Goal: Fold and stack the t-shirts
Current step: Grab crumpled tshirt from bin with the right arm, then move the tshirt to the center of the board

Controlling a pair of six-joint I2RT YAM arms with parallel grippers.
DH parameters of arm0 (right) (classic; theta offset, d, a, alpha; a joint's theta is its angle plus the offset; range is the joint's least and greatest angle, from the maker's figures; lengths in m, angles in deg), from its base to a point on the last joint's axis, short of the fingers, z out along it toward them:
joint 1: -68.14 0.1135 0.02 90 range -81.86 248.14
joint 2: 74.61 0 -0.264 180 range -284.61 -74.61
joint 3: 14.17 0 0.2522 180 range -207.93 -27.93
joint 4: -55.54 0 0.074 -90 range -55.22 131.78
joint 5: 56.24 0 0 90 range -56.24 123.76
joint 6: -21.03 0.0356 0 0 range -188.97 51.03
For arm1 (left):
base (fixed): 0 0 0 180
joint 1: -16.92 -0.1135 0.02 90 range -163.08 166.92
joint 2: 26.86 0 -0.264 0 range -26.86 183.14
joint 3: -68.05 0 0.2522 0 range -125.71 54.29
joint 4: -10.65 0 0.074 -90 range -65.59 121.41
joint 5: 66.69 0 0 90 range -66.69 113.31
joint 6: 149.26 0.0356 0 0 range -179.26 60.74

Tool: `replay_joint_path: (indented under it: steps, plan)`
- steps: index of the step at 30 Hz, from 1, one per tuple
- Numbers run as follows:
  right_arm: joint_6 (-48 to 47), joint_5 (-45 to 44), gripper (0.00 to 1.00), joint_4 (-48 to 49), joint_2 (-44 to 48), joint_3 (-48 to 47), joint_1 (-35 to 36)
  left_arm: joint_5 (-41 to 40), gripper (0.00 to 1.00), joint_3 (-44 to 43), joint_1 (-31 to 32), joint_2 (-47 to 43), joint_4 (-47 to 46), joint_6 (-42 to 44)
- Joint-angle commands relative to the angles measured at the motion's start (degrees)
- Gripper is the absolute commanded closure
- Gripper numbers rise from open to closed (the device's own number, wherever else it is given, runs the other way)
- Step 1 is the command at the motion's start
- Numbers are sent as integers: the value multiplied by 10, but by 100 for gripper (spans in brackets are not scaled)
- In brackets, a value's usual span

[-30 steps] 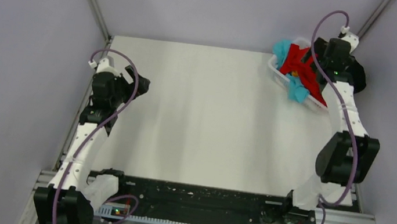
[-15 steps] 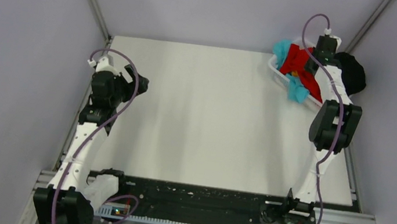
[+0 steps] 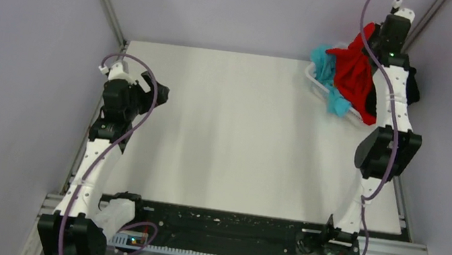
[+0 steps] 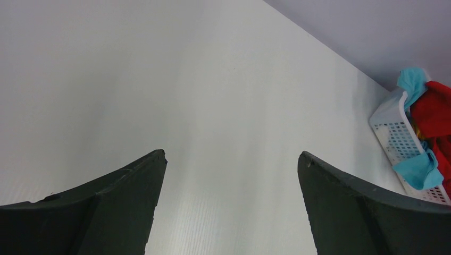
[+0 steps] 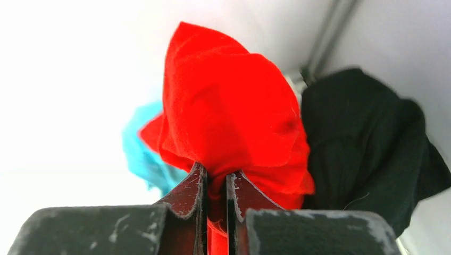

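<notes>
Up at one o'clock, above the basket (image 4: 391, 135) at the far edge of the desk (image 3: 229, 134), the right jaws clamp tight on a bunch of the light, limp red t-shirt (image 3: 358, 73), probably better regripped at a shoulder seam, while the left jaws gape empty at nine o'clock beside a wide stretch of bare desk.

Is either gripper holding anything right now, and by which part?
The right gripper is shut on a bunched fold of the red t-shirt; which part cannot be told. The left gripper is open, holding nothing.
</notes>
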Motion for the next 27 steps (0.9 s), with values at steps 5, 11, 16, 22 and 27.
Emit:
replay_joint_path:
  steps: [5,11,16,22,27]
  plan:
    - [79,211,100,158,178,-47,40,15,1,-18,-1,4,-52,-1]
    - [191,372,100,282,227,-1,130,30,1,-17,-2,8,-59,-8]
    - [175,436,100,249,213,-38,230,15,1,-19,-1,1,-49,-16]
    - [115,422,100,248,264,118,249,-120,1,-29,-1,-35,38,-57]
    - [44,203,74,303,367,443,244,-205,1,-11,-1,-90,81,-95]
